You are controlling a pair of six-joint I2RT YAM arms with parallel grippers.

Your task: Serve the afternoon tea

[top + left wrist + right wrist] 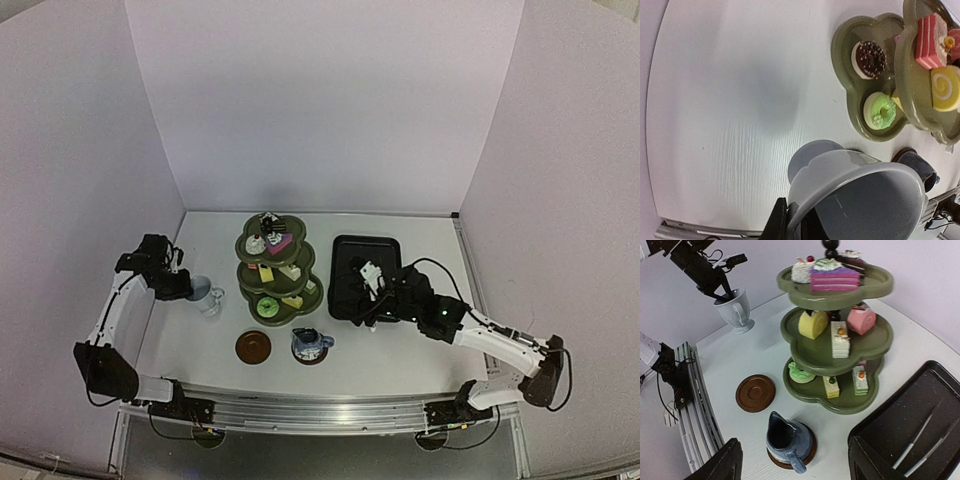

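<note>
Left gripper (pixel 794 226): jaws pressed together on the rim of the mug (pixel 860 200), one finger inside and one outside. The mug stands foot-down on the table (pixel 730 125), directly under this gripper. Past the mug from this gripper is the stand (pixel 850 100), with donuts (pixel 880 111) on its lowest tier facing the gripper.

Right gripper (pixel 362 290): fingers spread, nothing between them, hanging above the tray (pixel 900 425). Just ahead of it and below, the pot (pixel 787 440) sits on a coaster (pixel 811 447). The bare coaster (pixel 755 393) lies ahead and to its left, apart from the pot. To its right, tongs (pixel 922 442) lie in the tray. Farther ahead is the stand, with all three tiers loaded. Farthest from it, ahead and to the left, are the mug and the left gripper.
</note>
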